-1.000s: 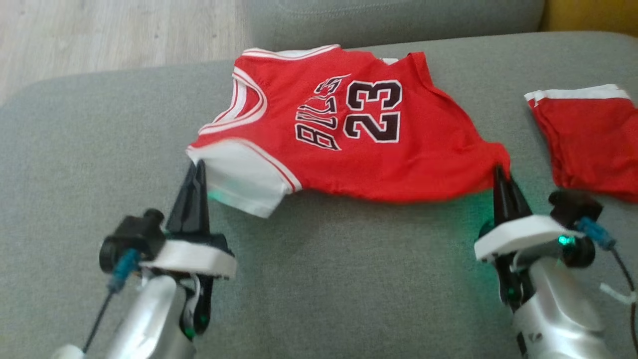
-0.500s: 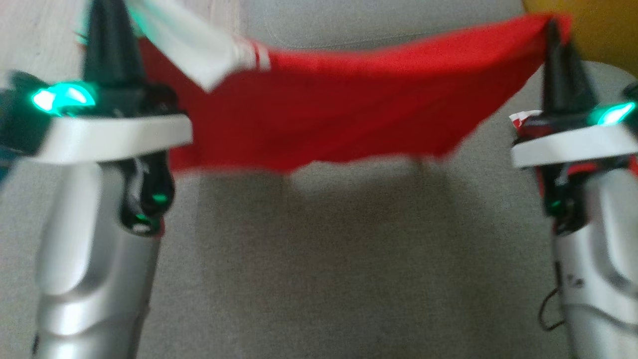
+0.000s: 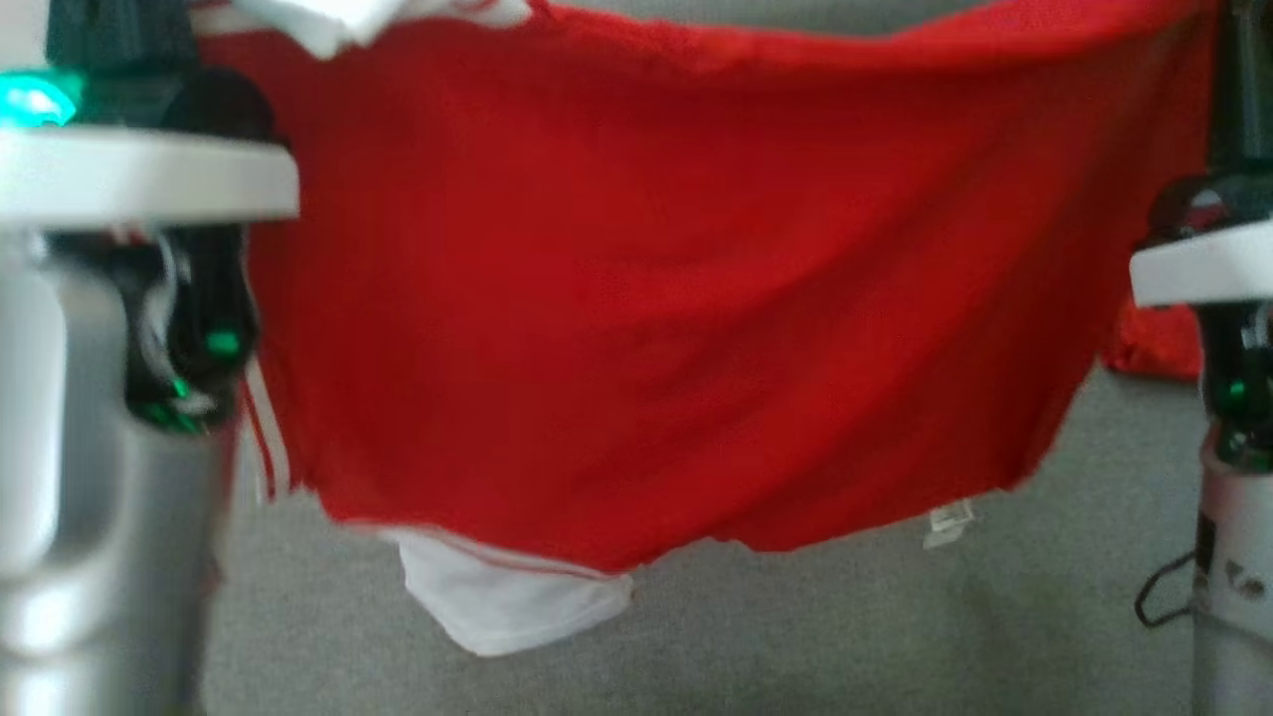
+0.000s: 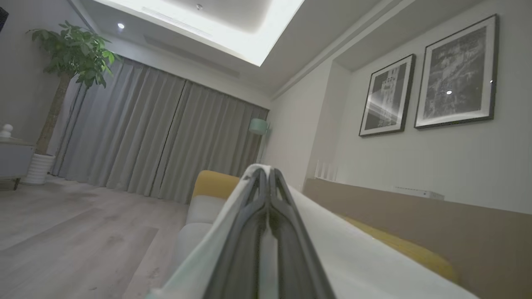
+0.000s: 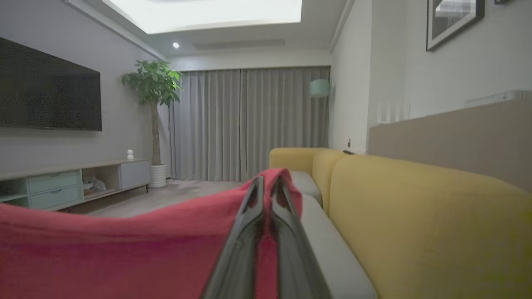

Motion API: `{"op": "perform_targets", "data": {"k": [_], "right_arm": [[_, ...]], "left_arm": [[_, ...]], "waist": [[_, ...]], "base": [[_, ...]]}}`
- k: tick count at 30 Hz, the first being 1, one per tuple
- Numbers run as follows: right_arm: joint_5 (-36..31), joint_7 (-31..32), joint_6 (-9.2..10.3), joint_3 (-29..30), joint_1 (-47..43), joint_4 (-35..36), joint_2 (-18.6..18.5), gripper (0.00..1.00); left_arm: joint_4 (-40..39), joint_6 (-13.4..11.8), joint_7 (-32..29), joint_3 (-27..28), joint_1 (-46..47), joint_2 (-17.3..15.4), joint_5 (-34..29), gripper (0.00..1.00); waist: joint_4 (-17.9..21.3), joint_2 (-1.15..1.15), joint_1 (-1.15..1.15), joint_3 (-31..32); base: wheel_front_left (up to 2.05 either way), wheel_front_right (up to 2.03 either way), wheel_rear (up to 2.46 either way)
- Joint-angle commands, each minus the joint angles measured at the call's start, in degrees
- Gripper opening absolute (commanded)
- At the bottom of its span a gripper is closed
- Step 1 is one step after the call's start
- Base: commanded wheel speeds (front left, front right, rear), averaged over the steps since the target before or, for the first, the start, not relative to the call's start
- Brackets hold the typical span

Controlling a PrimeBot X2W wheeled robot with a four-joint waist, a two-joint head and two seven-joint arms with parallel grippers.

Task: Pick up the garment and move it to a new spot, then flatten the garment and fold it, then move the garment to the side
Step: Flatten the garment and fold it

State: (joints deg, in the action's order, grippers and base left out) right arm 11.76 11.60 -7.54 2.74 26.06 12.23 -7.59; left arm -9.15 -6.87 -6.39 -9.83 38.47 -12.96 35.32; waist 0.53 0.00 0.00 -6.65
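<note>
Left claw [image 4: 266, 173], right claw [image 5: 268, 181] raised, gripping garment [image 3: 646, 298]

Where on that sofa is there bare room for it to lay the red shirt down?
The gray seat cushion lies bare below the hanging jersey, from the left arm across to the right arm. It is crowded at the right, where another red garment lies beside that arm. The left gripper and right gripper pinch the jersey's top edge.
</note>
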Motion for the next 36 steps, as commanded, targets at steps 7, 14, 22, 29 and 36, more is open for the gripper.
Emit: {"op": "perform_targets", "data": {"k": [7, 14, 22, 29, 36], "right_arm": [[-0.1, 0.3, 0.05, -4.8, 18.5, -12.3, -3.5, 0.0], [-1.1, -8.6, 0.05, -9.7, 42.6, -35.5, -4.9, 0.0], [-4.7, -20.7, 0.05, -9.3, 50.6, -55.6, -4.1, 0.0], [-4.3, -22.5, 0.05, -14.0, 43.0, -67.9, -5.1, 0.0], [0.2, -17.9, 0.05, -21.5, 35.0, -75.0, -6.6, 0.0]], "left_arm": [[15.9, 3.9, 0.1, 1.4, 18.5, -5.7, -2.9, 0.0], [37.1, 5.7, 8.0, 0.8, 38.0, -6.9, -7.5, 0.0], [51.9, 9.4, 16.5, -2.0, 43.4, -4.1, -9.2, 0.0], [60.5, 12.6, 19.5, -6.4, 34.7, -2.2, -10.2, 0.0], [63.3, 14.1, 20.6, -12.9, 21.7, -3.1, -12.4, 0.0]], "waist": [[0.1, 0.0, 0.0, -11.4], [-0.2, 0.0, 0.0, -16.9], [-2.4, 0.0, 0.0, -17.1], [-4.0, 0.0, 0.0, -15.0], [-4.3, 0.0, 0.0, -10.5]], "base": [[0.0, 0.0, 0.0], [0.0, 0.0, 0.0], [0.0, 0.0, 0.0], [0.0, 0.0, 0.0], [0.0, 0.0, 0.0]]}}
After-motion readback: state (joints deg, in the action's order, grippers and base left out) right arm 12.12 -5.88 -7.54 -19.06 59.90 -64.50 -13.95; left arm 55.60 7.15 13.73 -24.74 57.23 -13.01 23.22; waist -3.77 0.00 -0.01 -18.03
